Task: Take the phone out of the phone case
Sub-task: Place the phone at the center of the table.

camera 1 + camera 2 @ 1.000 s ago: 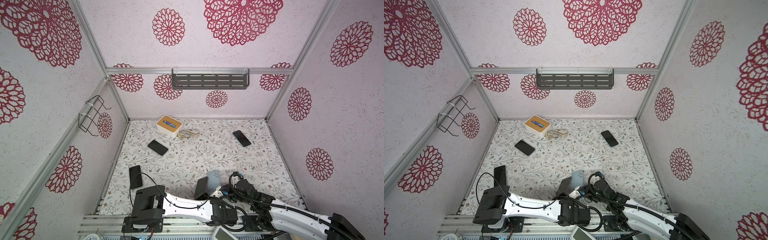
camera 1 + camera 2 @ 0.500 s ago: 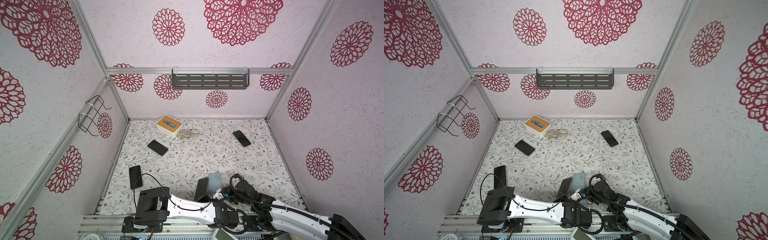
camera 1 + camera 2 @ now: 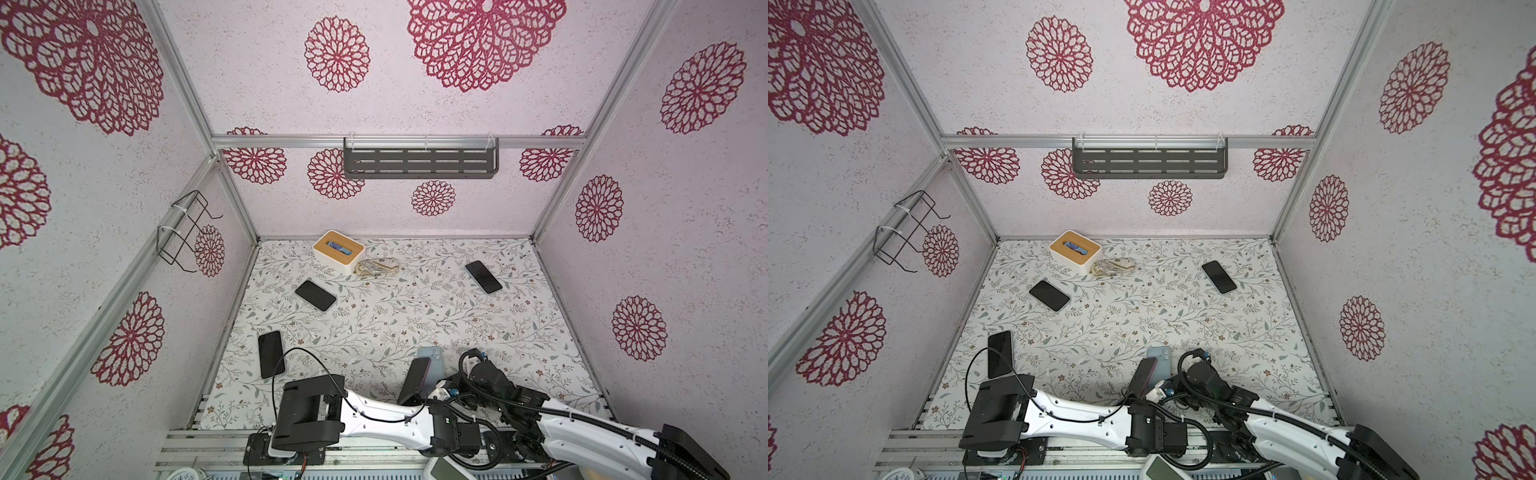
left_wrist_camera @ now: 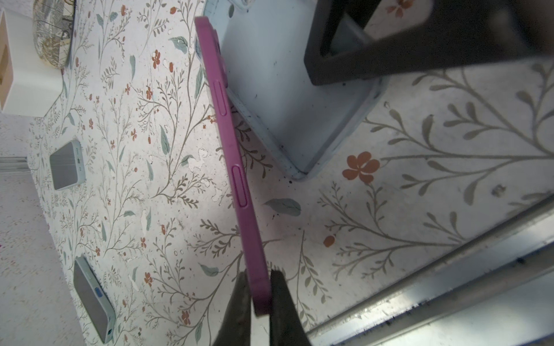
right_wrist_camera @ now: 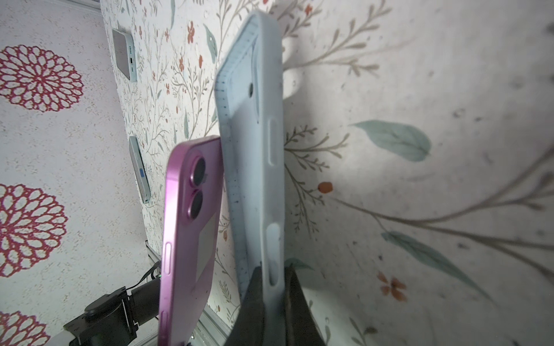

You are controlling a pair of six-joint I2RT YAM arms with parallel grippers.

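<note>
Above the tabletop (image 4: 419, 179), my left pincer (image 4: 258, 278) clenches the phone (image 4: 233, 155) and my right pincer (image 5: 273, 278) the phone case (image 5: 254, 134). Separation looks done, so I'd set both down next.

Phone (image 3: 315, 295) (image 3: 271, 354) (image 3: 483, 276) (image 3: 414, 379): four — empty case (image 3: 435, 365): one — box (image 3: 338, 250): one

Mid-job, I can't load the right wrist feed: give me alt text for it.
The right pincer is shut on the edge of an empty pale blue phone case, with the floral table behind it. A purple phone, camera side showing, stands just beside it, out of the case. Two more phones lie farther off.
</note>
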